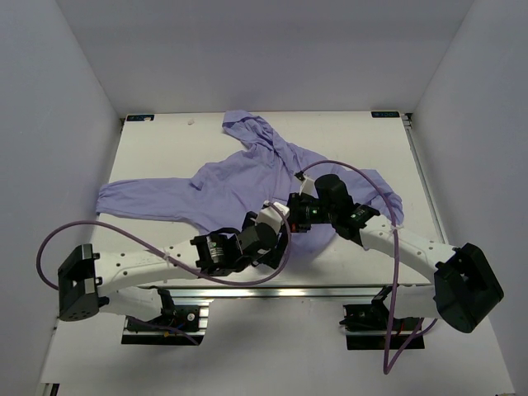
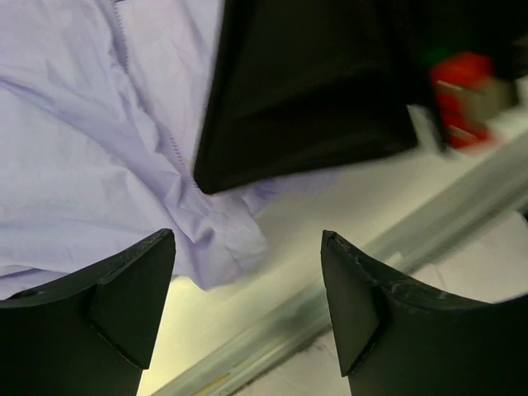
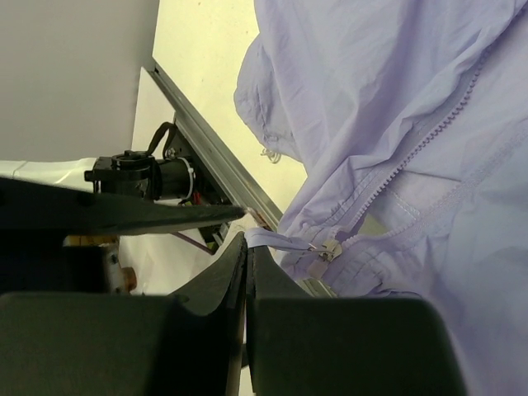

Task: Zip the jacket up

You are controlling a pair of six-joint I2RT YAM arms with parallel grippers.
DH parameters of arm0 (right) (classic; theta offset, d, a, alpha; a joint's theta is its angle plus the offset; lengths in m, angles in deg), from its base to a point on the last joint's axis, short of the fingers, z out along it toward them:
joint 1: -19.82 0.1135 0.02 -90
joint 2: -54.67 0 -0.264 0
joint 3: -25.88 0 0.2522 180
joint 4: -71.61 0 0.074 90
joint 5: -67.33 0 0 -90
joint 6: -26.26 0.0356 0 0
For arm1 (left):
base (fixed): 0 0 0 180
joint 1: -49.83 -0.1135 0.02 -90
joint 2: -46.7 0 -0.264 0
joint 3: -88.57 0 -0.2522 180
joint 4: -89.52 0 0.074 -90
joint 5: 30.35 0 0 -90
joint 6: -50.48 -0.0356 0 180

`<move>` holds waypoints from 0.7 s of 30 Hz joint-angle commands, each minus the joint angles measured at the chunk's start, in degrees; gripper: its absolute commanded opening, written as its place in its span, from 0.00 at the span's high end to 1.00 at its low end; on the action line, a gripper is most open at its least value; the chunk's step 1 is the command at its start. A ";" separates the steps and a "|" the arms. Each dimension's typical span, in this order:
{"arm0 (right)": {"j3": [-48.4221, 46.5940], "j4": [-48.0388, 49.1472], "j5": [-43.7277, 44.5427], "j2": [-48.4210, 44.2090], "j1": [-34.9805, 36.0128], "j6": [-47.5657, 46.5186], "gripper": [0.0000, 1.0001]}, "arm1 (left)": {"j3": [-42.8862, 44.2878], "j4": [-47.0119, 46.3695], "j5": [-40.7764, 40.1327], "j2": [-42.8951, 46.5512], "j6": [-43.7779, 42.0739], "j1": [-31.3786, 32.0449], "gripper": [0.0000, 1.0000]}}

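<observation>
The lavender hooded jacket lies spread on the white table, hood at the far side and sleeves out to both sides. My right gripper is shut on the zipper's lavender pull tab at the bottom hem, with the metal slider just beyond it. The zipper teeth run up and away, open above the slider. My left gripper is open and empty beside the hem, just below the right gripper's black body. Both grippers meet at the hem.
An aluminium rail runs along the table's near edge, right under both grippers; it also shows in the right wrist view. Purple cables loop from both arms. White walls enclose the table on three sides.
</observation>
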 commanded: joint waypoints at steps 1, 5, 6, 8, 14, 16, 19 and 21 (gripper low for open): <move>-1.01 0.79 -1.44 -1.56 0.05 0.75 1.00 | -0.24 -2.25 -0.22 -1.92 -0.82 -2.67 0.20; -0.75 1.14 -1.70 -1.56 0.05 1.01 1.00 | -1.12 -5.06 1.01 -2.54 -2.93 -3.83 0.26; -0.83 1.23 -1.88 -1.65 0.05 1.01 1.00 | -1.21 -5.59 1.01 -2.71 -3.71 -3.91 0.27; -0.83 1.40 -2.40 -1.30 0.05 1.10 1.00 | -1.56 -7.61 1.36 -2.98 -4.42 -4.09 0.29; -0.48 1.58 -2.67 -1.12 0.05 1.45 1.00 | -0.51 -8.84 3.38 -4.65 -5.83 -4.44 0.53; -0.22 1.84 -2.93 -0.94 0.05 1.62 1.00 | -0.42 -9.11 4.17 -4.73 -6.44 -4.44 0.64; -0.39 1.93 -2.67 -1.12 0.05 1.54 1.00 | -0.51 -8.59 4.61 -4.65 -6.97 -4.44 0.83; -0.57 1.67 -2.14 -1.21 0.05 1.28 1.00 | -0.25 -7.97 4.96 -4.47 -6.97 -4.44 0.93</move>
